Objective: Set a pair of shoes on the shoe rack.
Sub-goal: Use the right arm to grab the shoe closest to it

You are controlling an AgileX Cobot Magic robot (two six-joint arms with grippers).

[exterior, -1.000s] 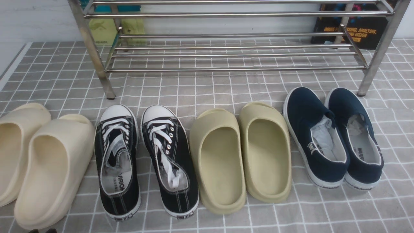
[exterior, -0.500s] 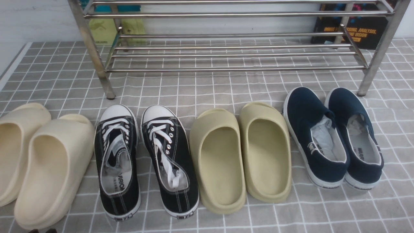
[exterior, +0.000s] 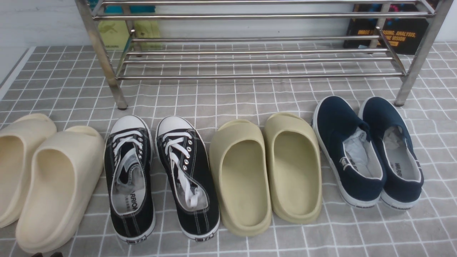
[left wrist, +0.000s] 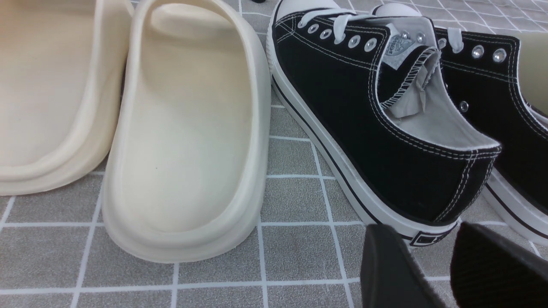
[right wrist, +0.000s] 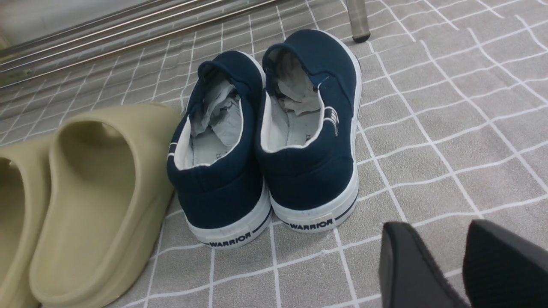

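Note:
The pair of navy slip-on shoes stands side by side on the checked cloth at the right, one (exterior: 332,117) beside the other (exterior: 378,114), toes toward the shoe rack (exterior: 250,75). The right wrist view shows their heels (right wrist: 218,192) (right wrist: 312,175) and a rack leg (right wrist: 357,21). My right gripper (right wrist: 436,224) is open and empty, behind and to the right of the heels, apart from them. My left gripper (left wrist: 424,229) is open and empty, just behind the heel of a black sneaker (left wrist: 385,128). Only its dark tip (exterior: 44,254) shows in the front view.
Left of the navy pair stand olive slides (exterior: 239,178), black lace-up sneakers (exterior: 130,178) and cream slides (exterior: 57,185) in one row. The rack's front legs (exterior: 117,92) stand just beyond the row. Books (exterior: 392,32) lean behind the rack.

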